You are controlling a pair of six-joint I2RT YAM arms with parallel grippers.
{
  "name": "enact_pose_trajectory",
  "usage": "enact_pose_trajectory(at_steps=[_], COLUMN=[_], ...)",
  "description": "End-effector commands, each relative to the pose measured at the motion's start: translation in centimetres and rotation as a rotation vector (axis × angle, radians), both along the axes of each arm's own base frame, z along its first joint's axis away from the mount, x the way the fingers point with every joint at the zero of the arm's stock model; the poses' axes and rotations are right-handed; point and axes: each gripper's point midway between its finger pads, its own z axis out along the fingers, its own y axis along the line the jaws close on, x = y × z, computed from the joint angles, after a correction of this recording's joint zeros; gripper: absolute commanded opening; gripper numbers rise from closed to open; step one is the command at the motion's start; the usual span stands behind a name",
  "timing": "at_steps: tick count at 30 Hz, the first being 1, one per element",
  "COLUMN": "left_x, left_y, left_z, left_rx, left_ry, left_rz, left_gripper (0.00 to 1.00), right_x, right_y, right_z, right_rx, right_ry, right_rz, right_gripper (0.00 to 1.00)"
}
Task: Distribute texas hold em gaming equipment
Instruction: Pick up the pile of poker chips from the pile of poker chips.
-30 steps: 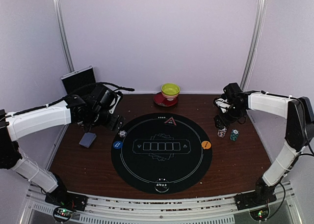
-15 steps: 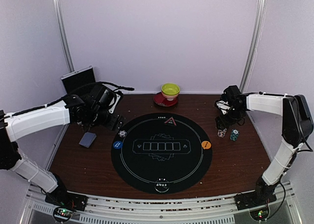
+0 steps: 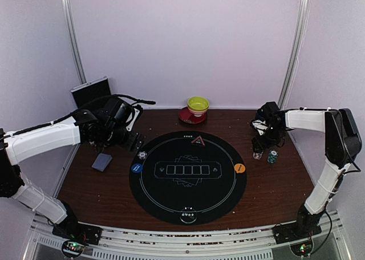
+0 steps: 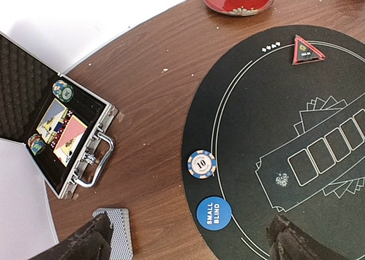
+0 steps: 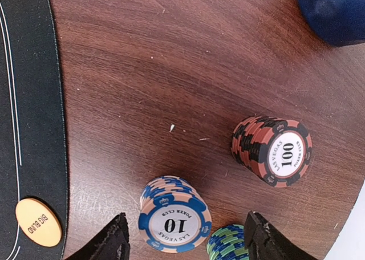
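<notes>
While your right gripper [image 5: 185, 237] hangs over the wooden table [image 5: 171, 60] with its two fingers apart, three stacks of poker chips stand below it, to the right of the round black mat [image 5: 28, 100]. A blue stack marked 10 [image 5: 174, 223] stands between the fingers, a green stack [image 5: 227, 244] is just beside it, and a red-and-black stack marked 100 [image 5: 274, 149] stands a little apart. One orange Big Blind disc [image 5: 38, 222] lies on the mat's edge nearby. On the mat's left side lie one single blue 10 chip [image 4: 202, 164] and one blue Small Blind disc [image 4: 214, 213], near each other. One red triangular marker [image 4: 308, 49] sits at the far edge. One deck of grey-blue cards [image 4: 117, 240] lies on the table left of the mat. Your left gripper [image 4: 194, 240] hovers above that side, fingers wide apart, holding nothing. One open metal case [image 4: 97, 151] holds two stacks of chips [image 4: 63, 90] and two card faces [image 4: 63, 131]. One yellow-green bowl [image 3: 198, 104] sits on one red saucer [image 3: 187, 117].
</notes>
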Motion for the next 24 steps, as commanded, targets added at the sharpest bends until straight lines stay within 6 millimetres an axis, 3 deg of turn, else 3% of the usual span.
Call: enact_pose_trajectory(at_steps=[1, 24], left_x=[0.5, 0.6], left_y=[-0.3, -0.2], left_z=[1.3, 1.2], left_rx=[-0.036, -0.029], left_ry=[-0.042, -0.040], left_rz=[-0.002, 0.001], left_gripper=[0.98, 0.98], right_x=[-0.4, -0.6], right_y=[-0.2, 0.0], right_z=[-0.9, -1.9], right_rx=[0.003, 0.012], right_ry=[0.033, 0.061], right_rz=[-0.006, 0.004], right_gripper=[0.70, 0.59])
